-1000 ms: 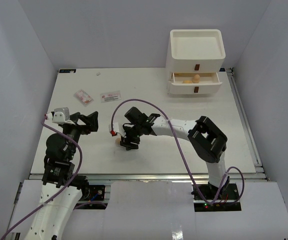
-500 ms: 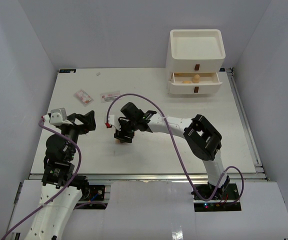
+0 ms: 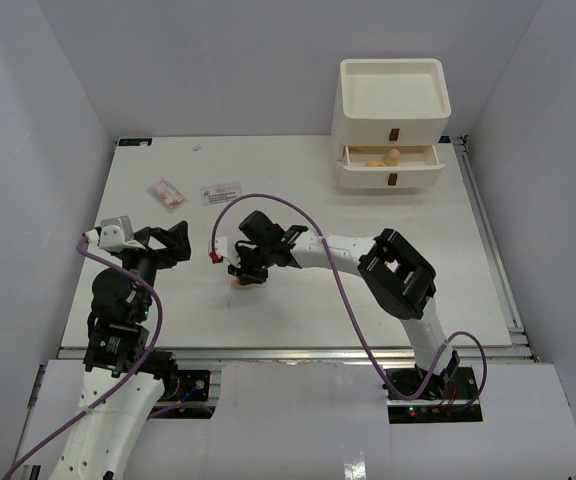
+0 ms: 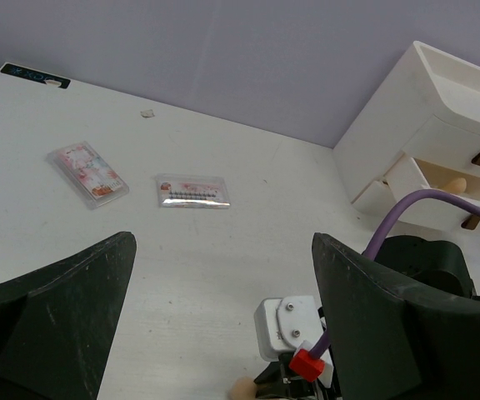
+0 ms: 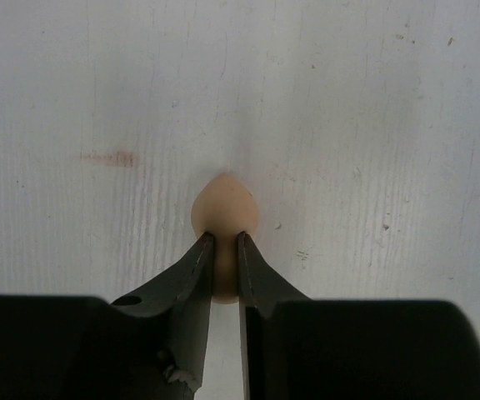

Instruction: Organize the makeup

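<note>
A tan egg-shaped sponge (image 5: 224,208) lies on the white table, and my right gripper (image 5: 223,237) is shut on it, squeezing its wide end between both fingers. From above, that sponge (image 3: 240,283) peeks out under the right gripper (image 3: 245,274) left of the table's middle. Its tip (image 4: 242,388) also shows in the left wrist view. Two flat packets (image 3: 166,192) (image 3: 221,192) lie at the back left. My left gripper (image 3: 173,245) stands open and holds nothing. More tan sponges (image 3: 393,156) sit in the open drawer.
The white drawer unit (image 3: 393,110) stands at the back right with its lower drawer (image 3: 388,172) pulled out and a tray on top. The right arm's purple cable (image 3: 268,200) arcs over the table. A small white scrap (image 3: 197,147) lies by the back edge.
My right gripper slid left over the sponge and closed its jaws on it. The left arm shifted slightly left and stayed open.
</note>
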